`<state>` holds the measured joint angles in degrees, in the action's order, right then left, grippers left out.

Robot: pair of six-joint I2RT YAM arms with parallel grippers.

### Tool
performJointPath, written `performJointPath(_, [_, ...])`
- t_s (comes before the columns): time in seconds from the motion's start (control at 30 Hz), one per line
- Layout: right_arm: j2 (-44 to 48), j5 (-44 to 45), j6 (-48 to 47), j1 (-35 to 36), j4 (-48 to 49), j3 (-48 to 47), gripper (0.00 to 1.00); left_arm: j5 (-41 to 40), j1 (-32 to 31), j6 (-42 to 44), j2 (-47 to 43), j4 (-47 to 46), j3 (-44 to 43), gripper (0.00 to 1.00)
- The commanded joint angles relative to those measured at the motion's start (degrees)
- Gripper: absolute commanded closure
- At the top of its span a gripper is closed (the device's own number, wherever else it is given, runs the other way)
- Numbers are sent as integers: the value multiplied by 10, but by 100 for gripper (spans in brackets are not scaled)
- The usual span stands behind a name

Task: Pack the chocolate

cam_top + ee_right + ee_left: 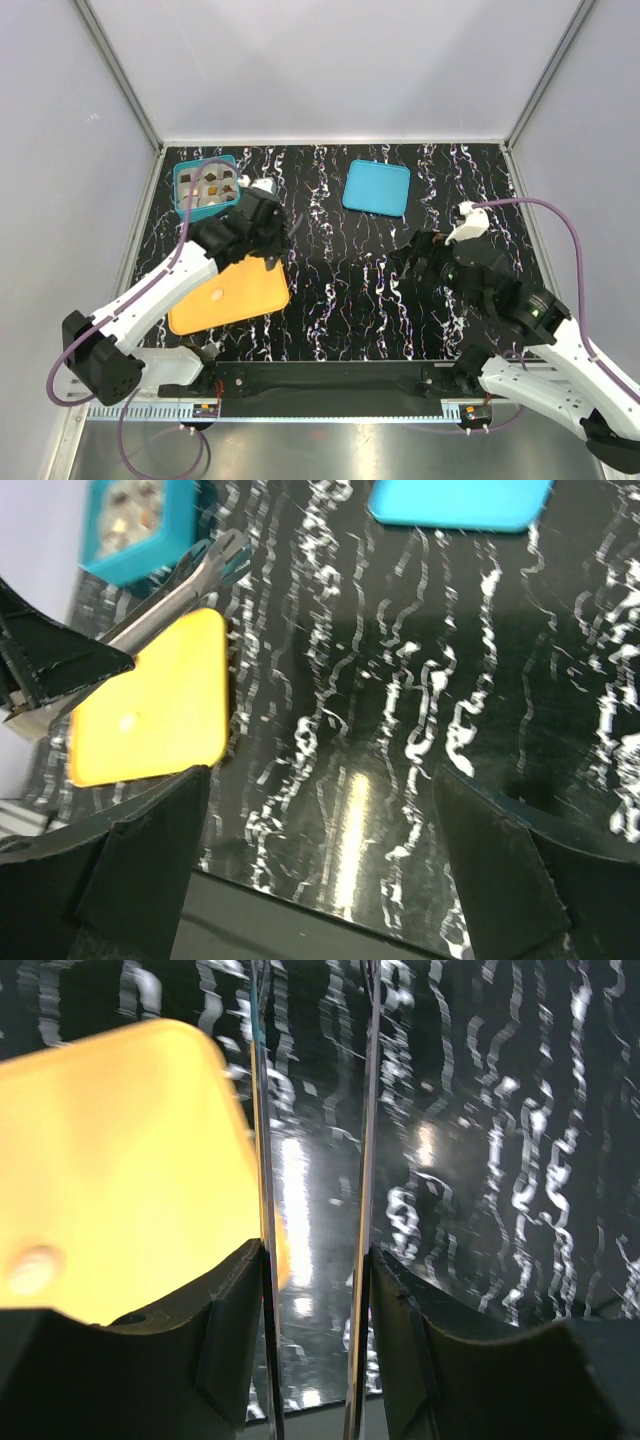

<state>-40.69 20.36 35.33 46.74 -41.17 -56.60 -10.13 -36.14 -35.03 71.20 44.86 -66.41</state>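
Observation:
One cream-white piece of chocolate [217, 296] [33, 1265] [127, 721] lies on the orange tray [250, 290] [110, 1160] [170, 680]. Several more pieces, dark and pale, sit in the teal box [177, 185] [140, 565] at the far left. My left gripper [272, 250] [317, 1250] hangs over the tray's far right corner, shut on metal tongs [262, 1160] [190, 580]. The blades stand apart and reach out past the corner over the table; I see no piece between their tips. My right gripper [405, 258] [320, 775] hovers open over bare table right of the tray, holding nothing.
The flat teal lid [376, 187] [460, 502] lies at the back centre. The black marbled table [330, 300] runs between the tray and the right arm. Grey walls close in the back and both sides.

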Motion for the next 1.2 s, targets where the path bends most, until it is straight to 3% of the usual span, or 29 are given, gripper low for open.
performJointPath(0.0, [-12, 34, -15, -2, -32, -21, 0, -57, -66, -63, 26, -76, 0, 53])
performJointPath(0.17, [-41, 68, -46, -2, -55, -92, 0, -130, -142, -104, 129, -51, -39, 53])
performJointPath(0.27, [-73, 87, -63, -2, -71, -139, 0, -123, -166, -116, 155, -101, -23, 52])
performJointPath(0.4, [-106, 125, -60, -2, -92, -175, 0, -113, -183, -128, 197, -140, -20, 52])
performJointPath(0.57, [-140, 167, -31, -2, -119, -211, 0, -111, -202, -138, 237, -181, 1, 38])
performJointPath(0.77, [-172, 222, 6, -3, -167, -238, 0, -87, -232, -149, 288, -223, 15, 35])
performJointPath(1.0, [-193, 215, 40, -2, -196, -248, 0, -38, -241, -163, 349, -268, 15, 30])
performJointPath(1.17, [-191, 203, 46, -2, -190, -238, 0, -38, -240, -161, 344, -274, 16, 22])
